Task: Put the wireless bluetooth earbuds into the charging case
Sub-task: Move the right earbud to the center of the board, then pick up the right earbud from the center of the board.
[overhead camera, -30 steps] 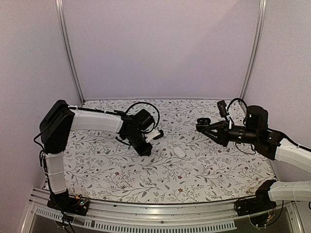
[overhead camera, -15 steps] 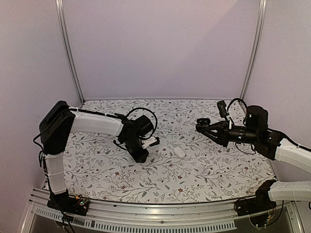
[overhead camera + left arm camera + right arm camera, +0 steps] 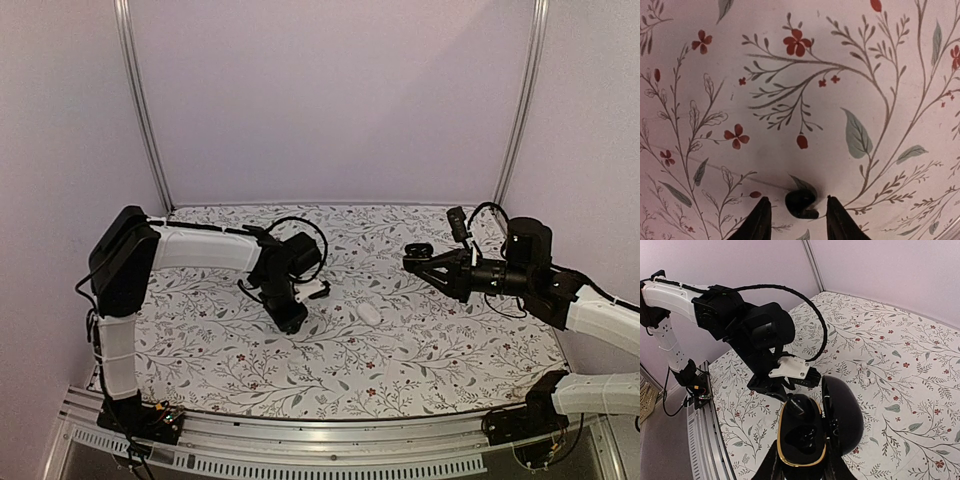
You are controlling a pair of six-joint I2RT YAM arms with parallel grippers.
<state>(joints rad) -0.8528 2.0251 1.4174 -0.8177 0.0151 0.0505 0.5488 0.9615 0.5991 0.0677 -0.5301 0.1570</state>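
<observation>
L hand points straight down at the bench. Its fingers are part-open w/ nothing held. One earbud lies on the bench right betw. the two tips, approx centred and a shade nearer the right-side finger in the wrist view. No contact shows w/ either finger.

The bud is roundish w/ a small nub toward lower right, so its long axis can't be called for sure. The key relation: the bud is directly ahead of L hand, not off to a side. Judgement: a short drop & close should bracket it w/o lateral shift. It's tiny & smooth, so it may squirt out if pinched off-centre.

R hand is clamped on the case, lid open, raised well apart to the right. A white pebble sits on the bench betw. the hands. L arm is far nearer the bud. 2nd earbud: can't tell where.
</observation>
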